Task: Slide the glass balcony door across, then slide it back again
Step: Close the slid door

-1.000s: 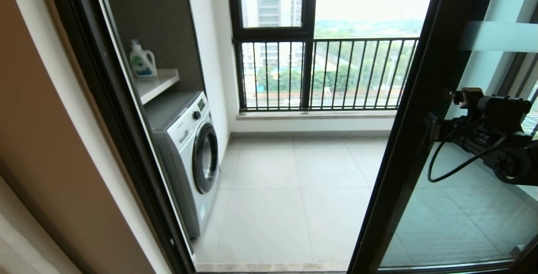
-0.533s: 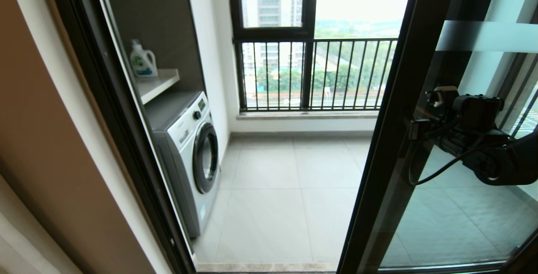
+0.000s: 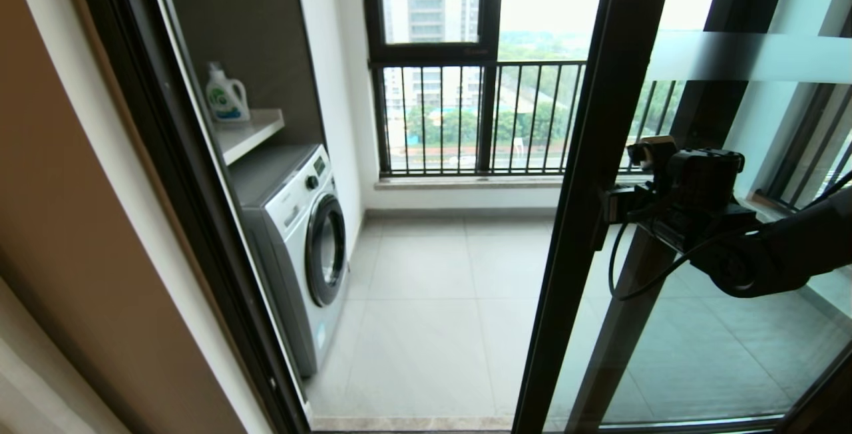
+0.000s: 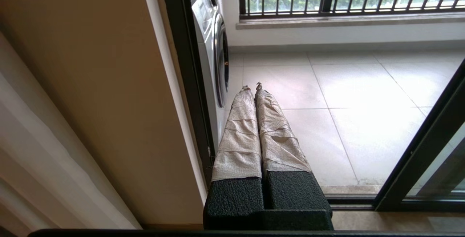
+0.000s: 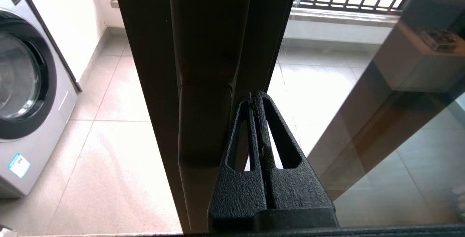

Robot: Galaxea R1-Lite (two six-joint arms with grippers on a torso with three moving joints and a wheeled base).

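The right tool (image 5: 256,95), fingers pressed together, bears against the handle stile of the glass balcony door (image 3: 586,174), which stands partway across the opening. Keep the push level and along the track. The left tool (image 4: 253,86), also closed, hangs idle near the washing machine (image 3: 299,234).

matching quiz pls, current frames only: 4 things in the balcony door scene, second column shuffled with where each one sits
Things:
1. detergent bottle
2. washing machine
3. right gripper
4. left gripper

Places:
A. fingers shut, tips beside the handle on the glass balcony door
B. on the white shelf
C. fingers shut, low near the left side of the doorway, touching nothing
D. on the balcony floor under the shelf

Pairs: 1-B, 2-D, 3-A, 4-C
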